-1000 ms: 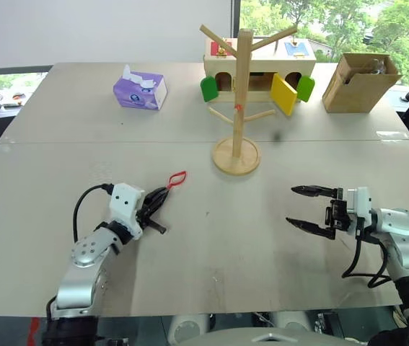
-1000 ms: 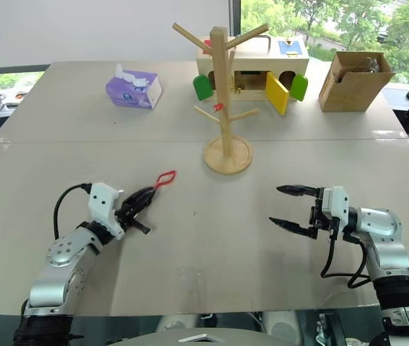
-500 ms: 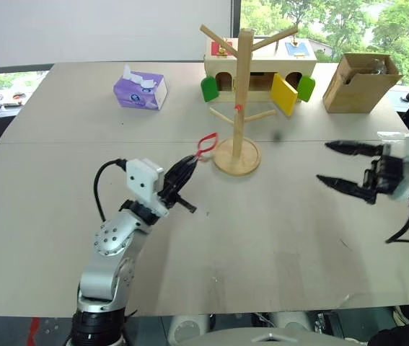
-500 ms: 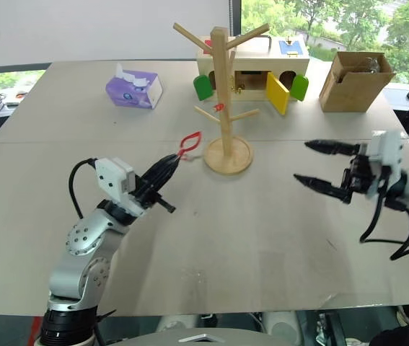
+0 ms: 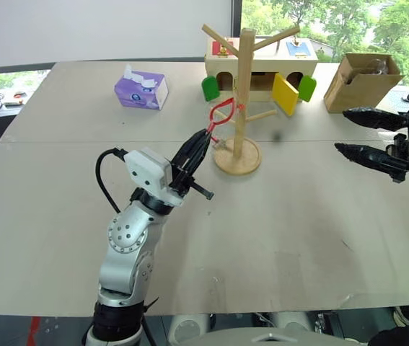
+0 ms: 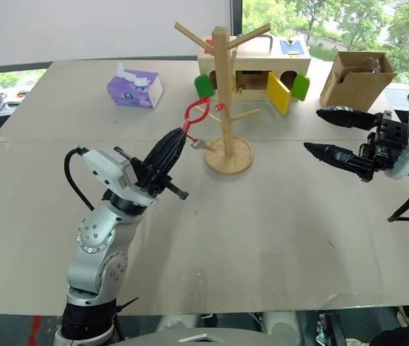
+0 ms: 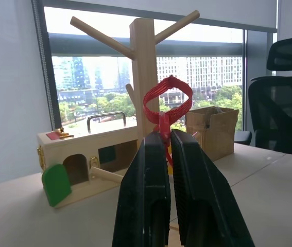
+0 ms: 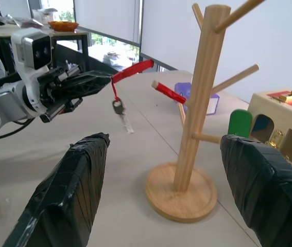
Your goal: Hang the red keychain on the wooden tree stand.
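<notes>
- The thin red teardrop-shaped loop keychain [image 5: 221, 113] with its small grey metal key [image 8: 121, 111] is raised above the large pale grey table [image 5: 276, 216], just beside the tall light wooden tree stand [image 5: 242, 94] with a round disc base and slanted pegs.
- The left gripper [image 5: 201, 142] is clenched on the narrow end of the red loop; the wide end stands free above the fingertips, and the key dangles below on a short link.
- The right gripper [image 5: 359, 131] has its jaws spread apart, grasps nothing, and hangs well apart from the stand on its right.
- Handling judgement: the keychain looks very light. The loop holds its teardrop shape while pinched at one end, so it appears springy rather than limp (a flat strap or stiff cord, judging by the left wrist view).
- The key probably swings freely and may knock against a peg during approach.
- Best hold: the narrow end near the key link, as now, which leaves the wide opening clear to slip over a peg tip.
- Risk: the stand is tall on a modest base, so a sideways push from the fingers could rock it.
</notes>
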Motion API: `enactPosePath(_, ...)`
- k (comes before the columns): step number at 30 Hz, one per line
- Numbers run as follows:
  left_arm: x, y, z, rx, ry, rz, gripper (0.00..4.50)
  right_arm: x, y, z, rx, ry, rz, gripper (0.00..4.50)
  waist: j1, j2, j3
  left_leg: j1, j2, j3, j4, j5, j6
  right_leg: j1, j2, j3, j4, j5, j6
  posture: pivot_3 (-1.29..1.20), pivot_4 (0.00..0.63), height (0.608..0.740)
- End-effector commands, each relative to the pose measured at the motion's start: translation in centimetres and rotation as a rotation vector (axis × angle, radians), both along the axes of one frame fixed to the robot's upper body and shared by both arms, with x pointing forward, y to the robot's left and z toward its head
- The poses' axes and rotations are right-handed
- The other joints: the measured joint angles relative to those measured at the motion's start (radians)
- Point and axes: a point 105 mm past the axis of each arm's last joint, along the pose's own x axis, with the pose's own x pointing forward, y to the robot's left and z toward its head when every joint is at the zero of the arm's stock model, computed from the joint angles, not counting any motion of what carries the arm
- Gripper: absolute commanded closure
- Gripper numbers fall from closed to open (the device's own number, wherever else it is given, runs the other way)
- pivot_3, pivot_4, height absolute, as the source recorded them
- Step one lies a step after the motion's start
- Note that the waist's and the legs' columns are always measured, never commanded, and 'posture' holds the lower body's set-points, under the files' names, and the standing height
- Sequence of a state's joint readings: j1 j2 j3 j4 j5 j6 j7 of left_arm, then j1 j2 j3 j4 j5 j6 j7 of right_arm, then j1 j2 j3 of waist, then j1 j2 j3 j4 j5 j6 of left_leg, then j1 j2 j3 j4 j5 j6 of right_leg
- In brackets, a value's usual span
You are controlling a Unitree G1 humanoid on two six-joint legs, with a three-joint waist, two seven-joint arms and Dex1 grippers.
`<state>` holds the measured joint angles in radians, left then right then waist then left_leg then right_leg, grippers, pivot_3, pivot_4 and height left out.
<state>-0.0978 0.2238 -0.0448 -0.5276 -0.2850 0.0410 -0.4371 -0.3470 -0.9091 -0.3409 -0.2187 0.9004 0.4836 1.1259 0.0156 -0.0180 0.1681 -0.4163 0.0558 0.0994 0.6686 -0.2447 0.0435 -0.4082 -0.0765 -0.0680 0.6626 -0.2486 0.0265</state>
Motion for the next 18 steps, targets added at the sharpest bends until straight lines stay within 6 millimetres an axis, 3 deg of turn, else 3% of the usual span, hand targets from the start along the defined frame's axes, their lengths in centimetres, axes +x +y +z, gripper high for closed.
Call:
enactPosePath(1, 0.0, -1.2, 0.8, -0.001, -0.052, -0.013, 4.46, -0.3, -0.1, 0.9, -0.012, -0.054, -0.007, 0.76, 0.0, 0.0, 0.0, 0.0, 0.0, 0.0, 0.0, 0.0, 0.0, 0.0, 0.0, 0.0, 0.0, 0.0, 0.0, 0.0, 0.15, 0.74)
enactPosePath(9, 2.4, -1.8, 0.7, -0.024, -0.04, 0.045, 4.46, -0.1, -0.1, 1.0, -0.012, -0.069, -0.021, 0.76, 0.0, 0.0, 0.0, 0.0, -0.001, 0.0, 0.0, 0.0, 0.0, 0.0, 0.001, 0.0, 0.0, 0.0, 0.0, 0.0, 0.15, 0.74)
enactPosePath(18, 3.7, -2.3, -0.6, 0.015, 0.003, 0.062, 4.46, -0.3, -0.1, 1.1, -0.01, -0.081, -0.032, 0.76, 0.0, 0.0, 0.0, 0.0, -0.001, 0.0, 0.0, 0.0, 0.0, 0.0, 0.001, 0.0, 0.0, 0.0, 0.0, 0.0, 0.15, 0.74)
